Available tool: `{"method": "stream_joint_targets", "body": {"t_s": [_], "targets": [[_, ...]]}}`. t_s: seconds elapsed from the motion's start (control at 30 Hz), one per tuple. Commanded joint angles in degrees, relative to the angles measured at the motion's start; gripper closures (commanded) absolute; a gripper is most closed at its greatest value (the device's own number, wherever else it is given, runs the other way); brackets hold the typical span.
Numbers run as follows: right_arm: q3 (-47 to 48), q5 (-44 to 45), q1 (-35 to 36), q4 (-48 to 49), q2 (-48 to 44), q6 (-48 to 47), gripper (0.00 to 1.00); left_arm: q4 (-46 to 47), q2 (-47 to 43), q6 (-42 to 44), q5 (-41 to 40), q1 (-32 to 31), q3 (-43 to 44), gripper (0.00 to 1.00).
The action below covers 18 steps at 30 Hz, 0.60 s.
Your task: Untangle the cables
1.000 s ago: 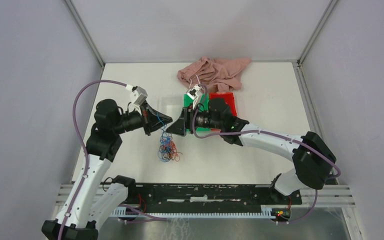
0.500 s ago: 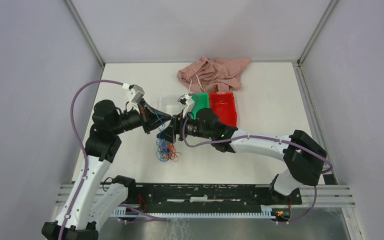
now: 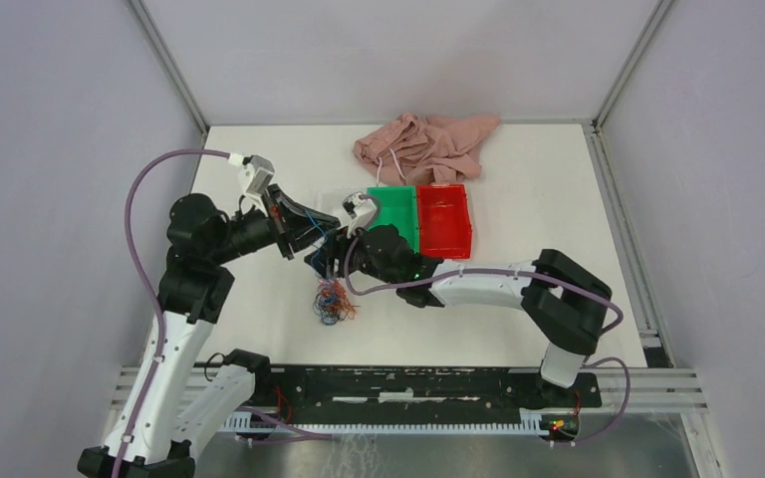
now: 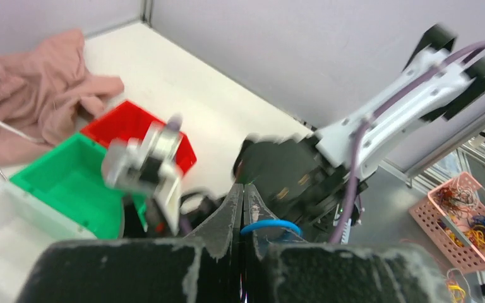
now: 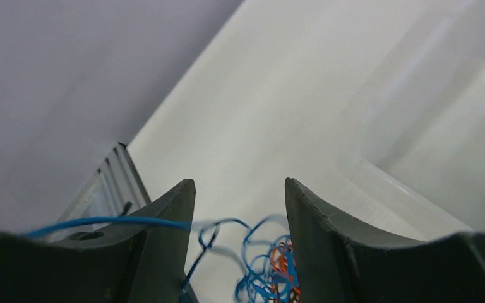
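The cables (image 3: 332, 301) are a small tangle of blue, orange-red and dark strands on the white table, with blue strands rising from it to my grippers. My left gripper (image 3: 327, 229) is shut on a blue cable (image 4: 271, 225), which loops out beside its closed jaws (image 4: 243, 189). My right gripper (image 3: 319, 263) is open just above and behind the tangle. In the right wrist view its jaws (image 5: 240, 189) stand wide apart with blue and orange strands (image 5: 268, 274) between them and a taut blue strand (image 5: 101, 222) crossing the left finger.
A green bin (image 3: 396, 209) and a red bin (image 3: 445, 215) stand side by side behind the right arm, with a pale clear bin (image 5: 461, 145) to their left. A pink cloth (image 3: 424, 144) lies at the back. The table's front rail (image 3: 408, 383) is near the tangle.
My left gripper has risen, with the blue strand in it. My right gripper has moved left and down over the tangle. The tangle has shifted slightly.
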Motion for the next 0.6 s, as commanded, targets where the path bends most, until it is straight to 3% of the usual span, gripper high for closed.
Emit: {"method": "stream_joint_targets", "body": {"t_s": [0.0,0.47,0.57], "targets": [[-2.7,4.2,0.2,1.9,4.6,1.0,0.42,3.7,0.0,-4.1,4.5,-0.5,8.0,0.97],[-10.0,5.1,0.2,4.7,7.8,4.6,0.46,6.6,7.6,-1.2,1.2,-0.5,25.9,0.97],[-12.1,5.3,0.0,4.7,4.3,4.2,0.40,6.3,7.8,-1.3,1.2,-0.6,25.9,0.97]]}}
